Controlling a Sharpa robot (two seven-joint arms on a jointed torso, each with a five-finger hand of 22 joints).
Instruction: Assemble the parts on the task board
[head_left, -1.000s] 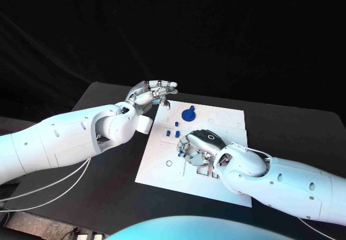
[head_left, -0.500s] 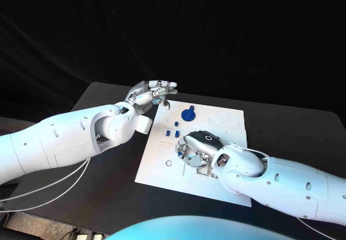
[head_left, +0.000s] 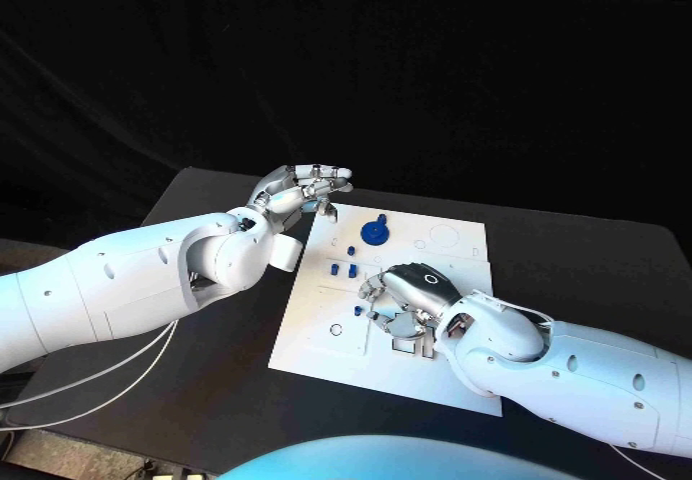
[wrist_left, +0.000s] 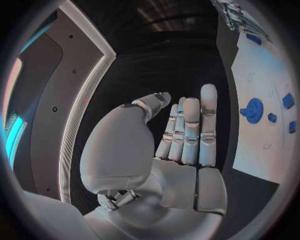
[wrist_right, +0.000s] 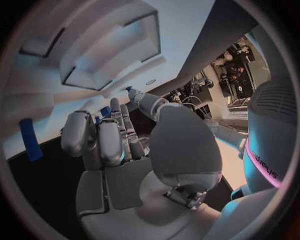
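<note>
The white task board (head_left: 450, 238) lies mid-table. On it sit a round blue disc part (head_left: 375, 231) and three small blue pieces (head_left: 343, 266) near its far left side. My right hand (head_left: 405, 293) hovers low over the board's middle, fingers curled toward it. In the right wrist view a bit of blue (wrist_right: 101, 116) shows between those fingers; whether it is held is unclear. A blue piece (wrist_right: 28, 140) lies beside that hand (wrist_right: 119, 145). My left hand (head_left: 303, 189) hovers off the board's far left corner. Its fingers (wrist_left: 190, 130) are straight and hold nothing.
A rectangular recess (head_left: 408, 347) and a small ring (head_left: 336, 327) lie on the board's near part. Recessed pockets (wrist_right: 106, 45) show ahead of the right hand. The black table (head_left: 216, 360) stretches bare to the left; its far edge runs just behind the left hand.
The right hand has crept slightly to the right. The left hand stays nearly where it was.
</note>
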